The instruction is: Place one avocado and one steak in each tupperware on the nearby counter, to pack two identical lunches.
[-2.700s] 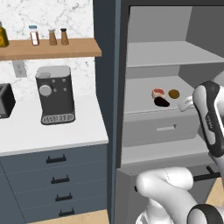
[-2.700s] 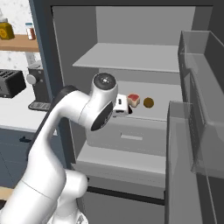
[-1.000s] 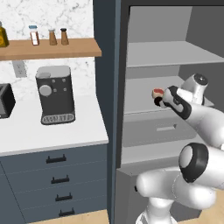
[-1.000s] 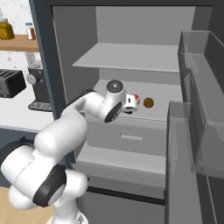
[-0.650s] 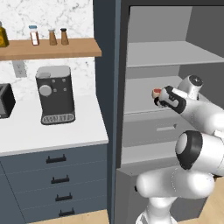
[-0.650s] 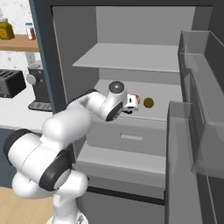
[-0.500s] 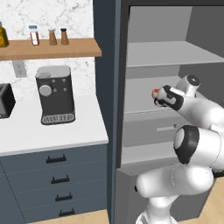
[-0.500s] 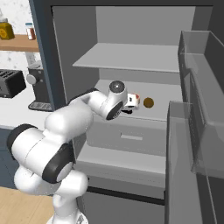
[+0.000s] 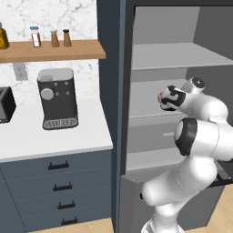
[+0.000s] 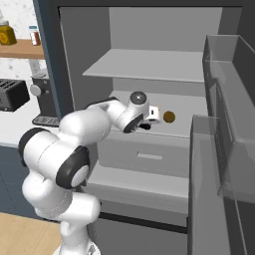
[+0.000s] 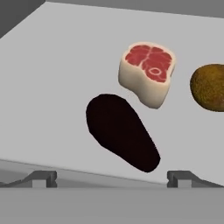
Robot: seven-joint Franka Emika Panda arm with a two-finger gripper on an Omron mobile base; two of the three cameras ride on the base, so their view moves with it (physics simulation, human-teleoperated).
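Left base view: arm reached into the open fridge [image 9: 182, 59], hand at the middle shelf; counter [image 9: 54, 136] lay left.

Right base view: a brown round item [image 10: 169, 117] sat beyond the hand.

Hand view: gripper [image 11: 111, 177] jaws spread wide, empty. Dark avocado [image 11: 122, 133] lay nearest the shelf's front edge, steak [image 11: 148, 72] just behind.
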